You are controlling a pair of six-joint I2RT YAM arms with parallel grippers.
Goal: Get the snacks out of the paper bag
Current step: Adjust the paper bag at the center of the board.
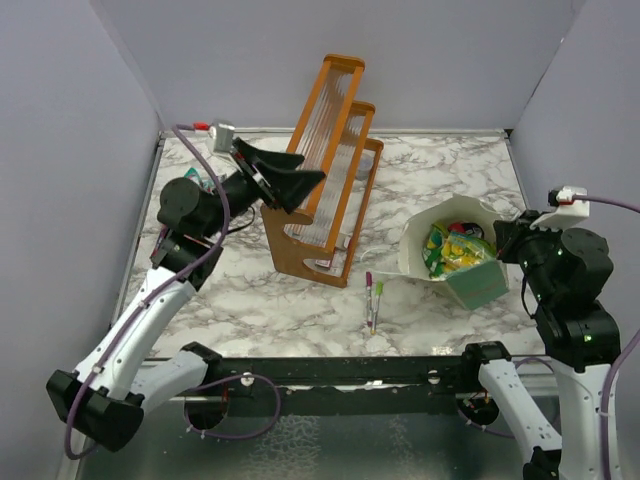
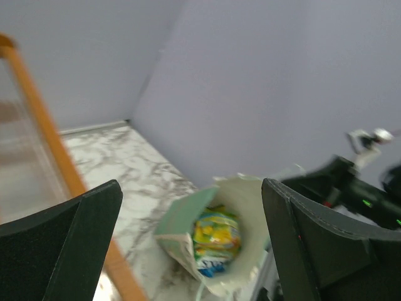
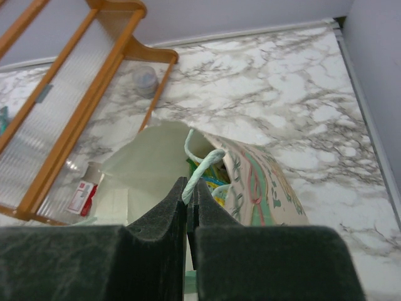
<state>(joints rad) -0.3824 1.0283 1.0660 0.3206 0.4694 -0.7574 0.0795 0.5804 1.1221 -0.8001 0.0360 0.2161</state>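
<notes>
The paper bag (image 1: 478, 283) sits on the right side of the marble table (image 1: 440, 170), its mouth open, with the snacks (image 1: 455, 252) inside, yellow and green packets showing. The right gripper (image 3: 190, 195) is closed tight, pinching the bag's white cord handle (image 3: 199, 169). The left gripper (image 2: 191, 185) hangs spread wide and empty, raised above the orange rack (image 1: 330, 130) near the middle of the table.

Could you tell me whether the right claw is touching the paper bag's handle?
Touching: the right wrist view shows the right claw pinched shut on the white cord handle of the paper bag.
</notes>
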